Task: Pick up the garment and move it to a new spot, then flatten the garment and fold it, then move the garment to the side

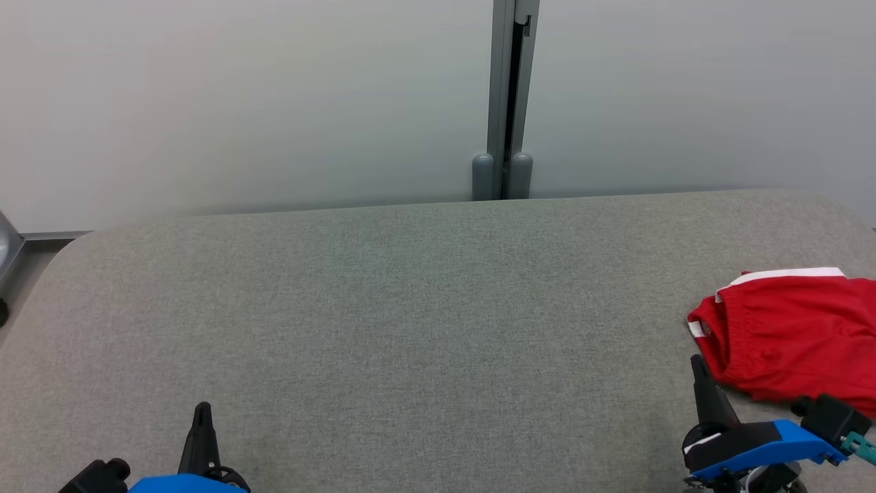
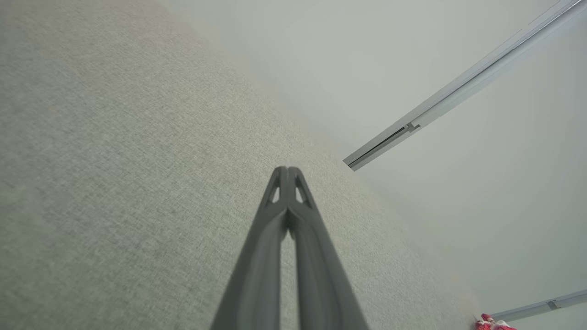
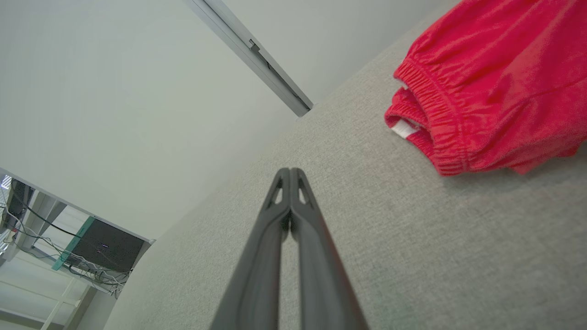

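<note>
garment [image 1: 794,335]: we see it on the desk [image 1: 410,308]
right tool [image 1: 697,361]: together, beside the garment
left tool [image 1: 202,409]: together, far from the garment

Head camera overlooks table [image 1: 410,308]; wrist cameras skim it.

left end effector [image 2: 287,170] and right end effector [image 3: 290,172] match: two long dark grey fingers [image 3: 257,275], tapered, triangular cut-outs near the tips. Bright blue wrist housing [image 1: 766,445] on black mounts. Right wrist has a white patch [image 1: 703,443], plus possibly a teal connector [image 1: 864,446], too small to confirm.
</note>
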